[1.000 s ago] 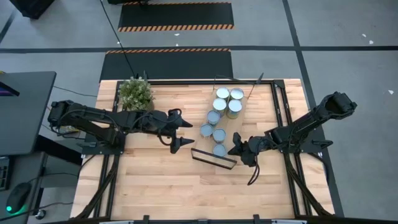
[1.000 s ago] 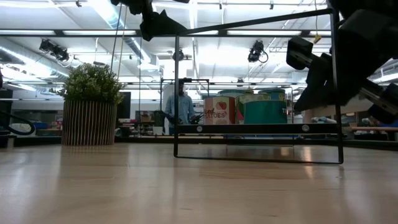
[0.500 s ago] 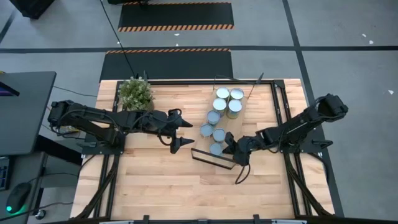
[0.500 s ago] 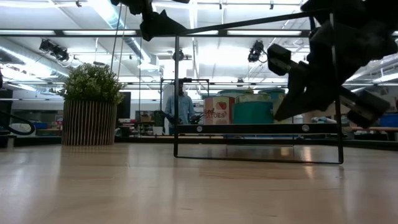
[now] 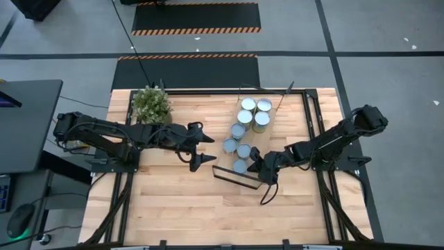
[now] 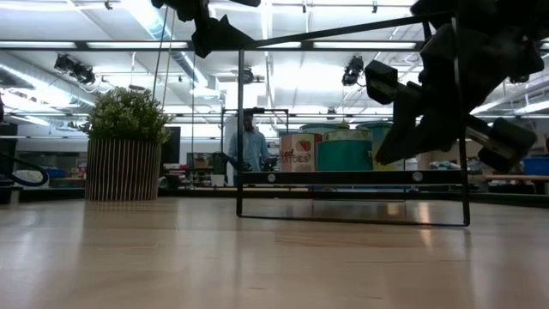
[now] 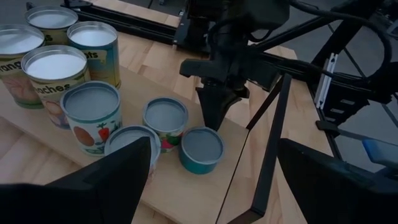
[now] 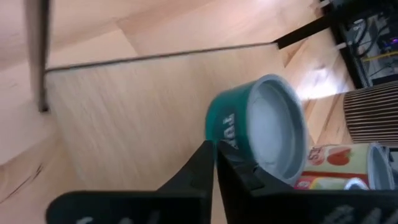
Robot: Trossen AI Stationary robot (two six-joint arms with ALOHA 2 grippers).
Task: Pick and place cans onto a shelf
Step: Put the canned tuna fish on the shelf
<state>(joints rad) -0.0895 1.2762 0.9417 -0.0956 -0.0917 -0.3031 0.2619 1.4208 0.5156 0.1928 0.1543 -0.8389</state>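
Note:
Several cans (image 5: 244, 117) stand upright on the light-wood shelf (image 7: 186, 200), which lies in the middle of the table with black wire frames (image 5: 236, 178) at its ends. The nearest one is a short teal can (image 5: 240, 166), also in the left wrist view (image 7: 202, 149). My right gripper (image 5: 252, 161) is shut at the right side of this can. My left gripper (image 5: 207, 147) is open and empty, above the table to the left of the shelf. My right gripper has its shut fingertips (image 8: 209, 149) against the teal can's side wall (image 8: 222, 127), low on the side that faces the table's right edge. The fingers slant down from the right. The can stands upright on the shelf board.
A potted plant (image 5: 151, 104) stands at the table's far left. Taller labelled cans (image 7: 92, 115) fill the shelf's far part. Black rails (image 5: 316, 132) run along the table's right side. A person (image 6: 249, 146) stands in the room beyond the table.
My right gripper has gone toward the table's left edge, up to the teal can at the shelf's near end. The can has slid a little to the left along the board and stays upright.

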